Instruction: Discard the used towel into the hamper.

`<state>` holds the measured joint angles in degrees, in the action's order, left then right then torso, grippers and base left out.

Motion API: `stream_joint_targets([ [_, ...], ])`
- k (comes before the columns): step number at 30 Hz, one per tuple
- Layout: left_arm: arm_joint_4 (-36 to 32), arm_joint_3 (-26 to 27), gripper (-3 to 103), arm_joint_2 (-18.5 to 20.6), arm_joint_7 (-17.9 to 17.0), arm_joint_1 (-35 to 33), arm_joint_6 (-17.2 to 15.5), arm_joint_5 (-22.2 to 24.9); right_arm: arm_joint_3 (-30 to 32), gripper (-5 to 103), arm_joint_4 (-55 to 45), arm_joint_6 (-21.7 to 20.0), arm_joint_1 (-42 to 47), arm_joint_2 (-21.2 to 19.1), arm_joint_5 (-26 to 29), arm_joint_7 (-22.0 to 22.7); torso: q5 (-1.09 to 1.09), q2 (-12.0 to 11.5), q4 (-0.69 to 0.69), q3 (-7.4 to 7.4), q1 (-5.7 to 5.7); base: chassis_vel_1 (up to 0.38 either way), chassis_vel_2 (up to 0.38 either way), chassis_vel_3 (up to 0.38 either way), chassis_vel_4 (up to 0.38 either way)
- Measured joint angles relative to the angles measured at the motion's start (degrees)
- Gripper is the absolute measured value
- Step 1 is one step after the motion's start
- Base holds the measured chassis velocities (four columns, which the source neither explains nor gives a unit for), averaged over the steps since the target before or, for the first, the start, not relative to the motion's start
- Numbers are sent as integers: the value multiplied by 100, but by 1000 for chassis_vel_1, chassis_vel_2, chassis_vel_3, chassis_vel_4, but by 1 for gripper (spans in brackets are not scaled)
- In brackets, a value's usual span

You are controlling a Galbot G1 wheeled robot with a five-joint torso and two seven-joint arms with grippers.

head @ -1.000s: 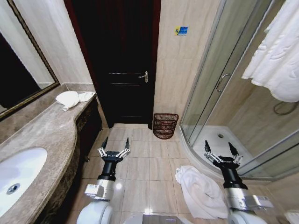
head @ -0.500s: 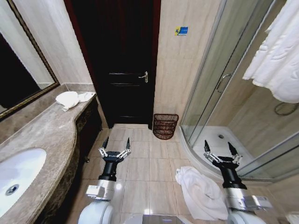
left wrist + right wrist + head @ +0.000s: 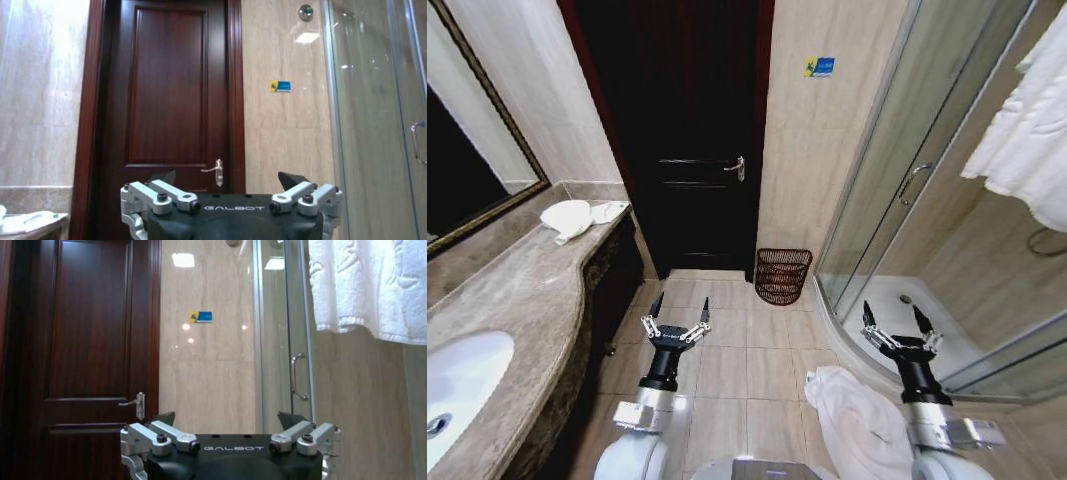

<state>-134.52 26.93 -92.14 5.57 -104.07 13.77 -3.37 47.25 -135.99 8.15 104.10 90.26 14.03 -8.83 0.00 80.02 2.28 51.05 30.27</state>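
A crumpled white towel [image 3: 855, 412] lies on the floor tiles, just left of my right arm. The hamper [image 3: 782, 275], a small dark reddish-brown wire basket, stands on the floor against the beige wall between the dark door and the shower glass. My left gripper [image 3: 680, 306] is held open over the tiles in front of me, nothing between its fingers. My right gripper [image 3: 893, 314] is open too, held above the shower's curb beside the towel. Each wrist view shows its own gripper, left [image 3: 227, 177] and right [image 3: 225, 417], open and pointing toward the door wall.
A marble counter [image 3: 522, 290] with a sink [image 3: 457, 380] runs along the left, with a folded white towel [image 3: 577, 216] at its far end. The dark door [image 3: 682, 140] is shut. A glass shower enclosure [image 3: 897, 200] fills the right, and a white towel [image 3: 1027, 130] hangs there.
The whole picture has shifted a little, so the camera has moved. Both grippers stay open in the same pose, and the floor towel and hamper have not moved.
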Motion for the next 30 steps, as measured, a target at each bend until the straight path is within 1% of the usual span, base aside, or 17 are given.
stream_joint_targets([
  [8, 10, -20, 100, 0, -5, 11, -2, 7, -2, 100, 0, -27, -32, -39, 7, 0, 0, 0, 1, 0, 0, -111, 121, 104, -102],
  [14, 13, -11, 100, 0, -6, 6, -15, 7, -30, 100, 8, -35, -49, -42, 4, -18, -1, 0, 0, 0, 0, -118, 115, 110, -109],
  [16, 30, -11, 100, 0, -6, 7, -19, 5, -41, 100, 18, -36, -51, -40, -5, -44, 0, 0, 2, -1, -1, -115, 118, 116, -94],
  [21, 59, -20, 100, 0, -5, 40, -29, 3, -59, 100, 40, -36, -65, -37, -18, -75, 0, -1, 0, 0, 1, -115, 89, 103, -99],
  [30, 73, -9, 100, 0, -6, 49, -34, 5, -51, 100, 105, -17, -98, -43, 9, -65, 0, 0, 0, -1, -3, -78, 95, 86, -84],
])
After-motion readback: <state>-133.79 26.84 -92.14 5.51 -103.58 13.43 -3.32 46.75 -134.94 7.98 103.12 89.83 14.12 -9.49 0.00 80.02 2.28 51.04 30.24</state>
